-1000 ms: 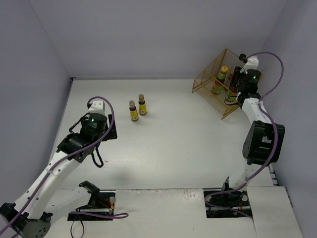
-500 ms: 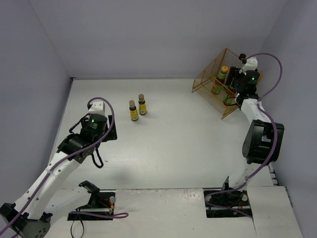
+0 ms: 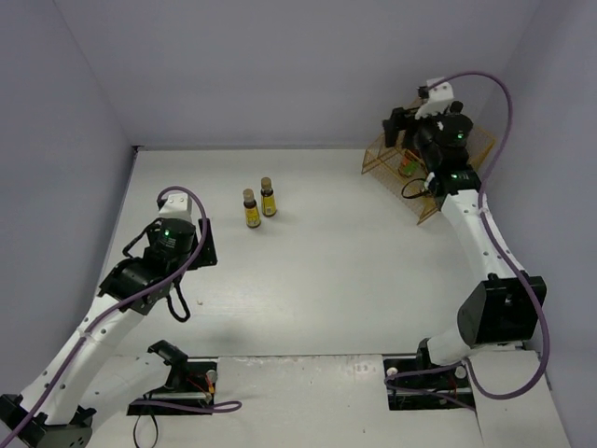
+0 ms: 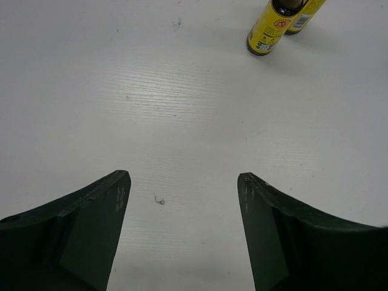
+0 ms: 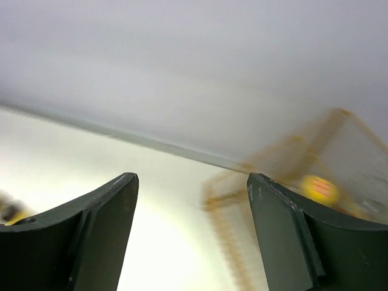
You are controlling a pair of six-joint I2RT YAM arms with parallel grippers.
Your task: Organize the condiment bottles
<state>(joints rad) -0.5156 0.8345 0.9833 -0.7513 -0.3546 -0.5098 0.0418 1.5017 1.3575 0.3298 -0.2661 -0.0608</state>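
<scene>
Top external view: the right arm reaches up and forward, its right gripper [image 5: 193,182] held above the far left corner of the orange wire basket [image 3: 381,157], fingers spread with nothing between them. Inside the basket a dark red yellow-capped bottle [image 3: 408,168] shows through the mesh; the arm hides the rest. Well left of the basket, two short brown yellow-labelled bottles [image 3: 250,213] stand upright, just beside each other on the white table [image 3: 354,271]. Farther still from the basket, the left arm crouches low, its left gripper [image 4: 183,182] spread wide over bare tabletop, facing those two bottles.
</scene>
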